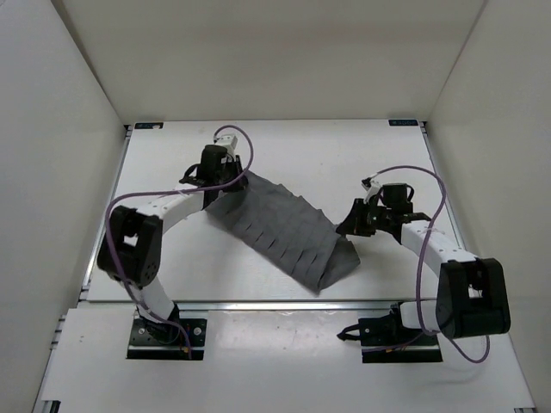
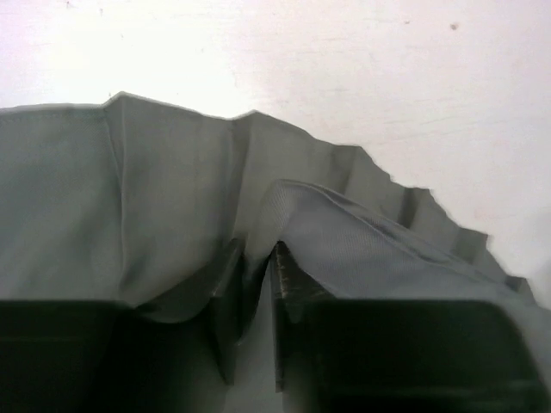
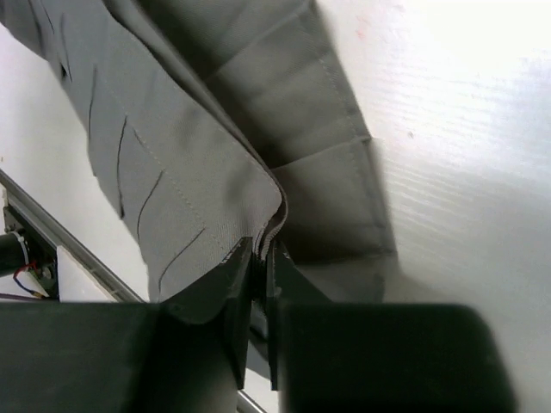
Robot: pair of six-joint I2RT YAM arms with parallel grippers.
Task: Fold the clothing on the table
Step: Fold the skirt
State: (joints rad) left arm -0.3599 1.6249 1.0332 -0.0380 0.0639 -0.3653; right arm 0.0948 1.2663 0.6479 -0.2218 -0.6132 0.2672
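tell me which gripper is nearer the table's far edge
Left. The left gripper holds one skirt end toward the far edge of the table; the right gripper holds the other end, closer to the near rail.

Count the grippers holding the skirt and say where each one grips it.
2. The left gripper pinches the skirt at its far left end. The right gripper pinches its nearer right end. Neither is hidden.

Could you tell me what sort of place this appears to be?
Probably a robot test cell: a white railed table, plain white walls, left arm and right arm bolted at its edge.
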